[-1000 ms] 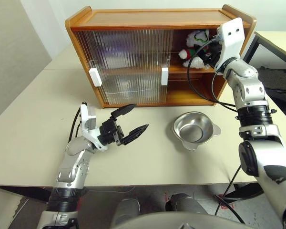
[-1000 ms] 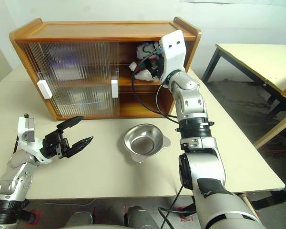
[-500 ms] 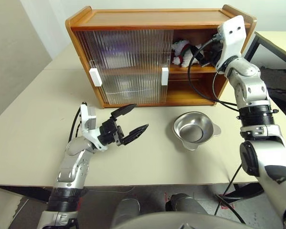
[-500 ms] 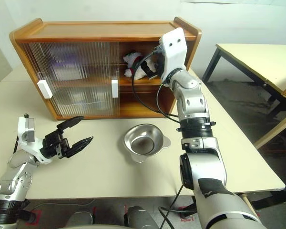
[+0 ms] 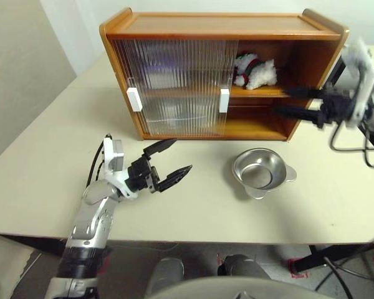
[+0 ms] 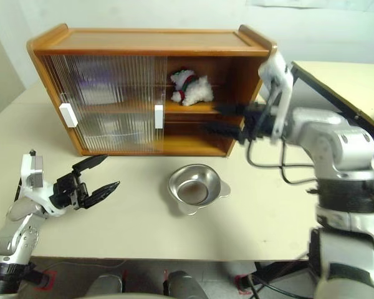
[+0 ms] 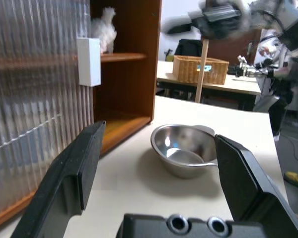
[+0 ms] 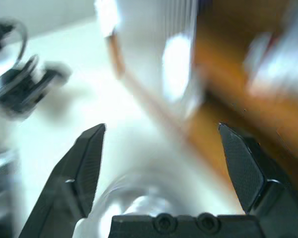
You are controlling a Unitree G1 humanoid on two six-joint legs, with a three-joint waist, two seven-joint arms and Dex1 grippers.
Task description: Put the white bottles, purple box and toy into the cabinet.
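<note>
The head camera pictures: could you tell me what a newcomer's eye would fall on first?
Probably the wooden cabinet at the back of the table, its right side open, with the white plush toy lying on the upper shelf. Next, the right gripper, empty and open, just outside that opening, and the steel bowl on the table in front.
</note>
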